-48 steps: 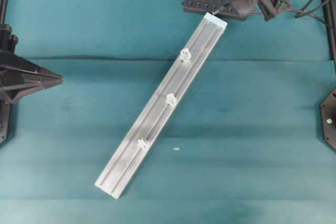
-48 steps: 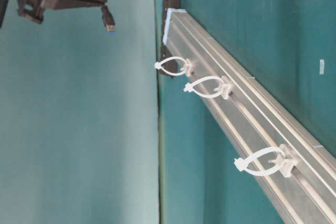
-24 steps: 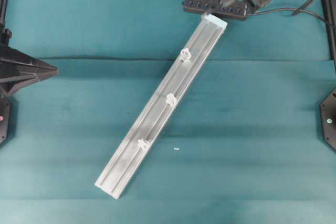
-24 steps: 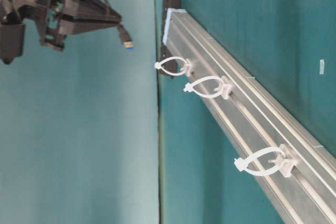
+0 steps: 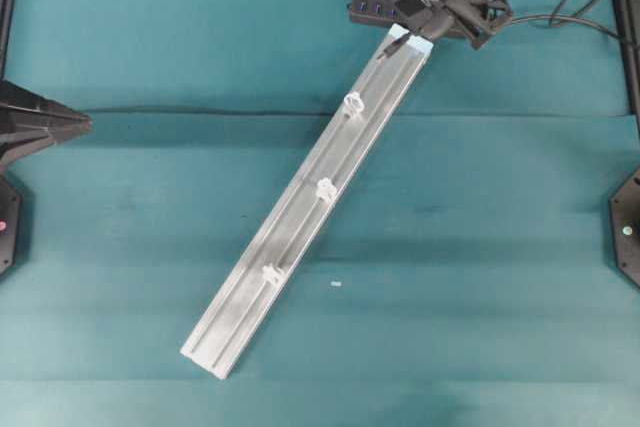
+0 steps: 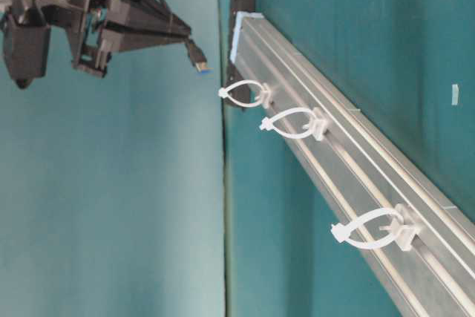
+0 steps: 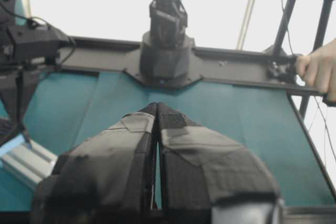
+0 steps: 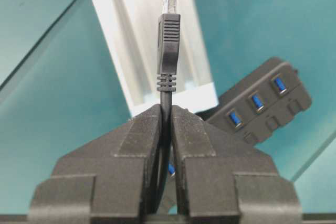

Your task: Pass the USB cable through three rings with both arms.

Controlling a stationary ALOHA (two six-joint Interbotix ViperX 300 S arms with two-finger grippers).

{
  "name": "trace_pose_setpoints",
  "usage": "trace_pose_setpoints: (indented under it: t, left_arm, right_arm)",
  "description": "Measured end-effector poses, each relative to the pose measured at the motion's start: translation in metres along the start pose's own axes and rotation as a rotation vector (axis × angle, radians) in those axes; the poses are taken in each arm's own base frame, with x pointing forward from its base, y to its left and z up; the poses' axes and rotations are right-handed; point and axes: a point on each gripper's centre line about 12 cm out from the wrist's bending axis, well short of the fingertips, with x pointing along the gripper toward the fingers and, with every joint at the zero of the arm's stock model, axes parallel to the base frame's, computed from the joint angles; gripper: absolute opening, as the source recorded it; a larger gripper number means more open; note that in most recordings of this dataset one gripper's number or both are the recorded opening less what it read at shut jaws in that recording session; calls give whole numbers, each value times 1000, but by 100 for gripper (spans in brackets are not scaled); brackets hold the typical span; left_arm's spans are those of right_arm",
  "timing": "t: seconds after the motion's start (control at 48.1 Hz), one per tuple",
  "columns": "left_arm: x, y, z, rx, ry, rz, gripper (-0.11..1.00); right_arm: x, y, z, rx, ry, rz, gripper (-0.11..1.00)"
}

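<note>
The USB cable's black plug (image 8: 169, 45) sticks out past the tips of my right gripper (image 8: 166, 109), which is shut on the cord just behind it. From overhead, the right gripper (image 5: 418, 27) hovers over the far end of the silver rail (image 5: 300, 217) with the plug (image 5: 395, 45) pointing down the rail. The three rings (image 5: 352, 103) (image 5: 325, 188) (image 5: 270, 273) stand along the rail, and the plug (image 6: 197, 58) is short of the nearest ring (image 6: 241, 94). My left gripper (image 5: 85, 125) is shut and empty at the far left edge, away from the rail.
A black hub bar with blue sockets (image 5: 370, 5) lies just behind the rail's far end, under the right arm. A small white scrap (image 5: 336, 284) lies on the teal cloth right of the rail. A person's hand (image 7: 315, 72) grips the frame behind the table.
The right gripper carried the plug left and down, from beside the hub to over the rail's far end. The left gripper drew back toward the left edge.
</note>
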Motion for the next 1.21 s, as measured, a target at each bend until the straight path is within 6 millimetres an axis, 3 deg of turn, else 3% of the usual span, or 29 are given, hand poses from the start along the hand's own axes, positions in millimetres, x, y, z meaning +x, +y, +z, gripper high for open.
trace_pose_setpoints:
  t: [1.206]
  left_arm:
    - [0, 2, 3, 1, -5, 10, -1]
  right_arm:
    - [36, 6, 8, -35, -114, 70, 7]
